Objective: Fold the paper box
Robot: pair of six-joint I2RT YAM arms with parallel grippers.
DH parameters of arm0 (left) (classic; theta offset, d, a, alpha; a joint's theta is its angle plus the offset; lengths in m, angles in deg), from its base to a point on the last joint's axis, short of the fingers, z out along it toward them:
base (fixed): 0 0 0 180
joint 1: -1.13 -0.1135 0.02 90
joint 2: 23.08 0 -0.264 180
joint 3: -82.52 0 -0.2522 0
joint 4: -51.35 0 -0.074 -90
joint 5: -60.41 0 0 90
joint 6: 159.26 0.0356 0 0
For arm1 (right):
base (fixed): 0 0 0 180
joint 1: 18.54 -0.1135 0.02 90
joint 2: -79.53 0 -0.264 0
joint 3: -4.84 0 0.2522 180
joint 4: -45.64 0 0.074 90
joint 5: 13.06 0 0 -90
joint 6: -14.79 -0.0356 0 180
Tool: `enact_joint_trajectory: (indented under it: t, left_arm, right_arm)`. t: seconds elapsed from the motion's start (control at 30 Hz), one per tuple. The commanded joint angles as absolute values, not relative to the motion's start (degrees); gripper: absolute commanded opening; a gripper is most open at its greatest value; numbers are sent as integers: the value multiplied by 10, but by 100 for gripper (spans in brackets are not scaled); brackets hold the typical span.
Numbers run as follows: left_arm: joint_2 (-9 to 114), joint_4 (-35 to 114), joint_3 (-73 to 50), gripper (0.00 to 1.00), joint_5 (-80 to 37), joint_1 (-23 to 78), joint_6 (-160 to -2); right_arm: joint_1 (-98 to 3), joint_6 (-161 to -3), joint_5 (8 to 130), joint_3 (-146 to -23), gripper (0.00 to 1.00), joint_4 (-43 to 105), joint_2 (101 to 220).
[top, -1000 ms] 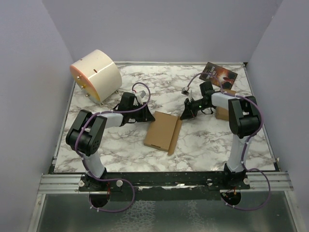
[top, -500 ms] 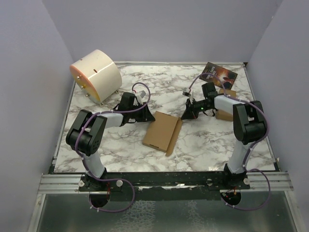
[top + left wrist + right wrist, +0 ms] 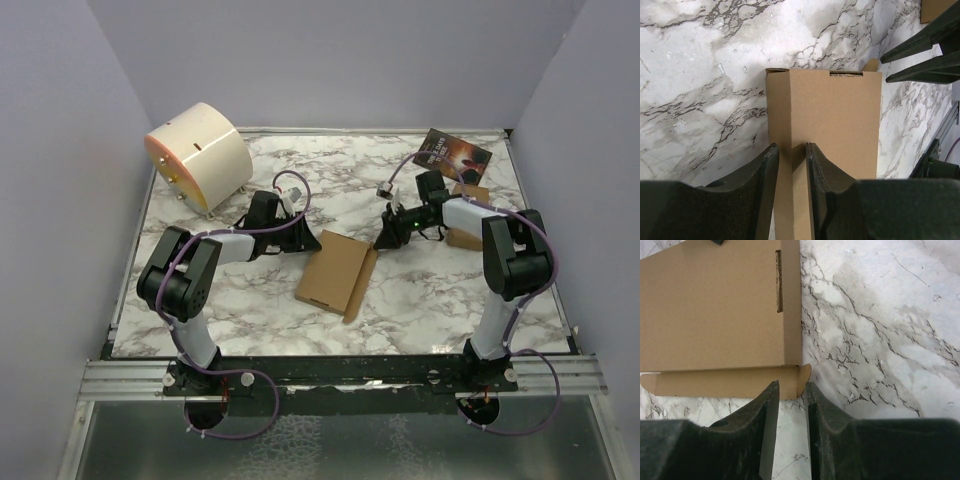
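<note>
The box (image 3: 335, 272) lies in the middle of the surface (image 3: 440, 300), long axis from 1 to 7 o'clock, its loose flap (image 3: 720, 382) at 3 o'clock just before the slightly open, empty right hand (image 3: 791, 385); the left hand (image 3: 791, 146) straddles the 11 o'clock edge with a narrow gap, and I cannot tell if it grips.

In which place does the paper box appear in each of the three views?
Top external: paper box at centre of the marble table.
Left wrist: centre, just beyond the left tool.
Right wrist: upper left, beyond the right tool.
Shared landmark: that marble table.
</note>
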State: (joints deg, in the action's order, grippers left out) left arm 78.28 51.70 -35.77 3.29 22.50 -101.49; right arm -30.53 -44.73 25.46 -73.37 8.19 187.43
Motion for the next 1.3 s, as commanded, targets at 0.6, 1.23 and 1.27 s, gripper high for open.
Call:
enact_joint_trajectory:
  t: [0.6, 1.23, 1.27]
  left_arm:
    - [801, 531, -351, 31, 50, 220, -1017]
    - [826, 517, -340, 31, 41, 209, -1032]
    - [828, 517, -339, 31, 41, 209, -1033]
  right_arm:
    - [-312, -427, 238, -739, 4, 96, 1888]
    - [-325, -445, 268, -686, 2, 132, 1850]
    - [-326, -447, 270, -683, 1, 134, 1848]
